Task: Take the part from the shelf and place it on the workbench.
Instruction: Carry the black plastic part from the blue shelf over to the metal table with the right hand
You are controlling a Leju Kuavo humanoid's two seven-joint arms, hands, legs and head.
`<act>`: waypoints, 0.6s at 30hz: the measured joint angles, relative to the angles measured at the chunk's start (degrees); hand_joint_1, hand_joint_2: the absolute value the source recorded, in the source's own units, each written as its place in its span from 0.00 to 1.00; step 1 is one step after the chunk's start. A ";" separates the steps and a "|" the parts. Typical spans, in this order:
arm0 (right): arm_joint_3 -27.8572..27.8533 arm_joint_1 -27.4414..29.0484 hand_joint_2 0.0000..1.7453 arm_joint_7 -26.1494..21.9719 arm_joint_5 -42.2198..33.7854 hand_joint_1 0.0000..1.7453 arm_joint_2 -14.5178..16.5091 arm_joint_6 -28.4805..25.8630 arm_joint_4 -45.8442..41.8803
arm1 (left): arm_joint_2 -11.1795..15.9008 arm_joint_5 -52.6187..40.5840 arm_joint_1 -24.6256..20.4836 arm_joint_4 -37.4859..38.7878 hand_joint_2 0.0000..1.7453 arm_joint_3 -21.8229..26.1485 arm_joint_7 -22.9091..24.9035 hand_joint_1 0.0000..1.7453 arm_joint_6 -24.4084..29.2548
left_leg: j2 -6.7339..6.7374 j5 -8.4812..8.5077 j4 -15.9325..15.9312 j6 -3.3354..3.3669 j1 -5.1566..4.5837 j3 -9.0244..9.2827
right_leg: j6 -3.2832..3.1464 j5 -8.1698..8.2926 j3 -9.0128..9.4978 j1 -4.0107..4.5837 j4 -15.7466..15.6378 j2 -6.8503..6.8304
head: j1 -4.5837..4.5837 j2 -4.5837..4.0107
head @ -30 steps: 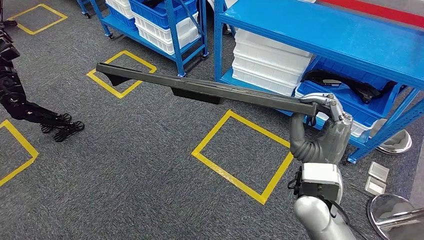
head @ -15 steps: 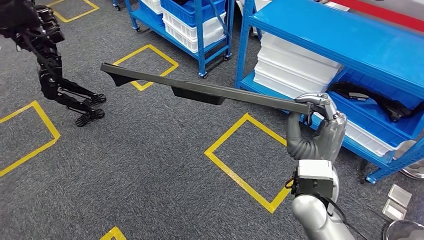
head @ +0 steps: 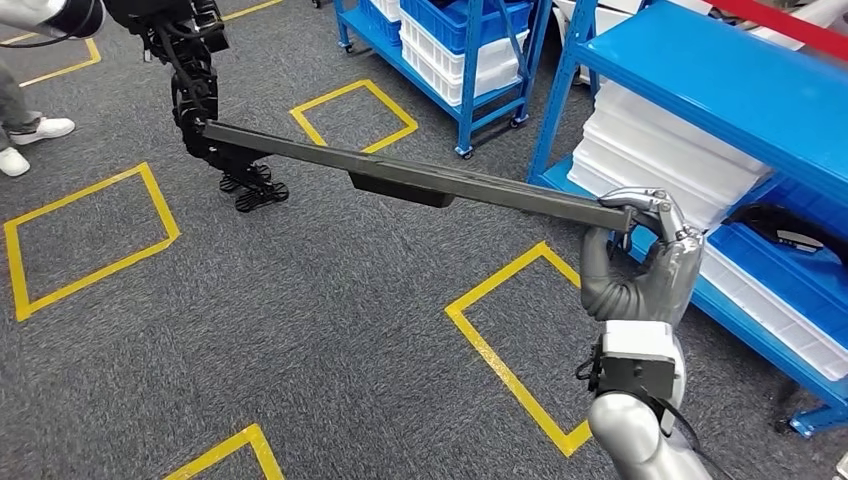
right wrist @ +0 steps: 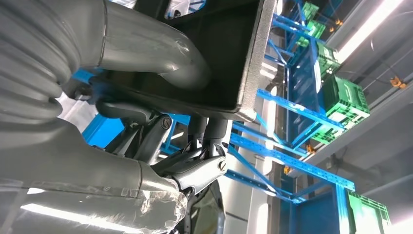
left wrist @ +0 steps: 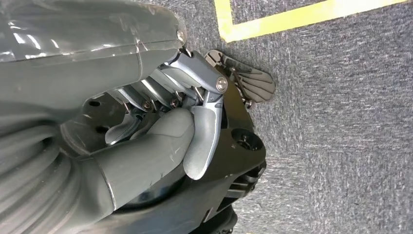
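Grey carpet with yellow squares (head: 110,235), right hand (head: 645,265) fingers (head: 640,205) clamped over long black part's (head: 400,175) near end, left hand (left wrist: 160,131) curled empty.

One long dark part (head: 420,180); two blue shelves (head: 700,90); several yellow floor squares (head: 85,235).

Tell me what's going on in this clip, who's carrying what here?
The robot's right hand grips one end of a long dark part, which sticks out level over the grey carpet with yellow floor squares. Blue shelving with white bins stands to its right, so the part is already off the shelf. No workbench can be seen, so placing it remains. The left hand has its fingers curled with nothing in them. Another dark robot stands beyond the part's far tip.
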 joint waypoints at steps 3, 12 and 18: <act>-0.01 0.03 1.00 -0.45 -0.08 1.00 0.04 0.02 -0.02 | -0.01 0.00 -0.15 -0.01 1.00 0.00 -0.19 1.00 -0.01 | 3.34 -2.32 4.17 -0.92 -0.17 -1.79 | -0.96 0.01 0.44 -0.05 -0.27 -2.24 | -0.71 0.00; -0.02 -0.17 1.00 -0.90 -0.49 1.00 0.17 0.01 -0.02 | 0.01 0.01 -0.36 0.01 1.00 0.00 -0.28 1.00 -0.02 | 9.55 0.07 2.12 0.65 -1.22 -1.08 | -1.07 -1.39 1.91 0.82 -0.37 -8.36 | -1.23 0.00; -0.02 -0.68 1.00 -0.63 -0.25 1.00 0.22 0.02 0.00 | -0.05 0.09 -0.32 0.02 1.00 0.00 -0.28 1.00 -0.09 | 7.72 0.85 -1.54 2.00 -0.99 0.57 | 0.31 -3.87 1.95 0.90 1.78 -7.33 | -0.99 0.00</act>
